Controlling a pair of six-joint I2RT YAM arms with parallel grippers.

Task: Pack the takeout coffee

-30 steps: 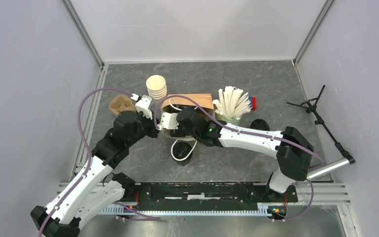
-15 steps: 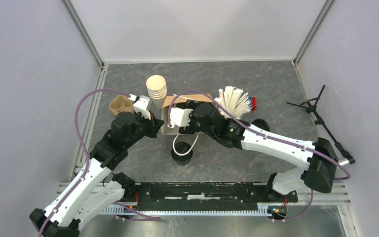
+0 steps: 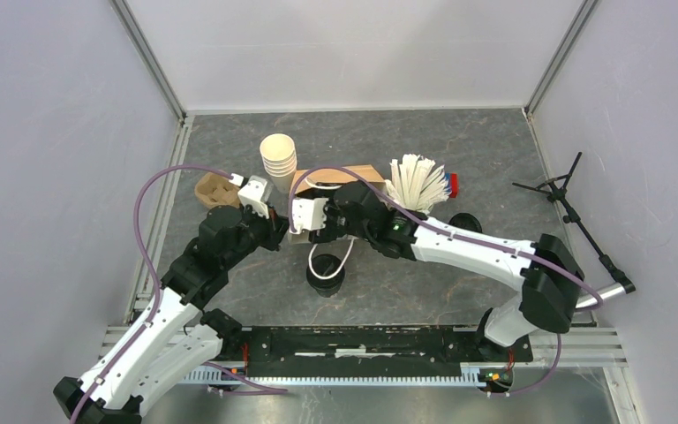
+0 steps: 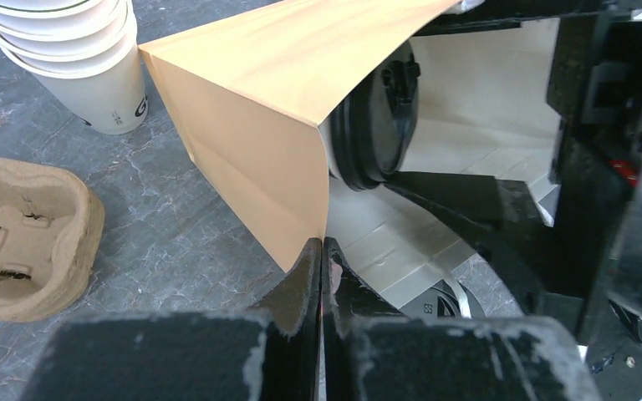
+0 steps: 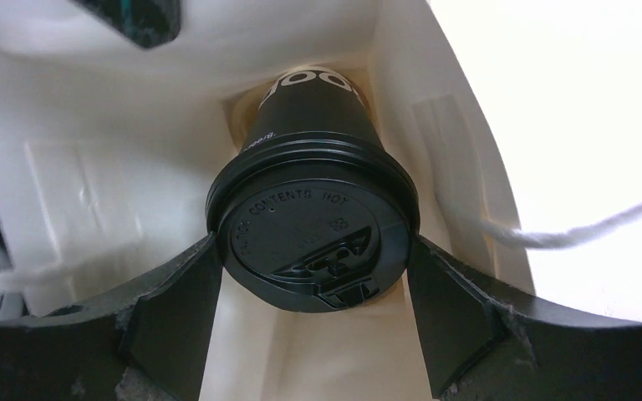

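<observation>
The brown paper bag [image 3: 346, 174] [image 4: 242, 125] lies open behind the two arms. My left gripper [image 3: 282, 231] [image 4: 323, 251] is shut on the edge of its mouth. One takeout coffee cup [image 5: 313, 225] [image 4: 376, 117], black with a black lid, is inside the white-lined bag. My right gripper [image 5: 311, 251] is shut on it, one finger against each side of the lid's rim. From above the right wrist [image 3: 313, 215] hides those fingers. A second black-lidded cup [image 3: 325, 269] stands on the table nearer the arms, with the bag's white handle loop lying over it.
A stack of lidless cream cups [image 3: 280, 157] and a brown pulp cup carrier [image 3: 216, 190] sit left of the bag. A green cup of white sticks [image 3: 417, 187] and a small black round thing [image 3: 465, 223] are on its right. A black stand [image 3: 574, 208] leans at the far right.
The right gripper rose a little with the cup. The left gripper kept its pinch on the bag's edge and shifted slightly.
</observation>
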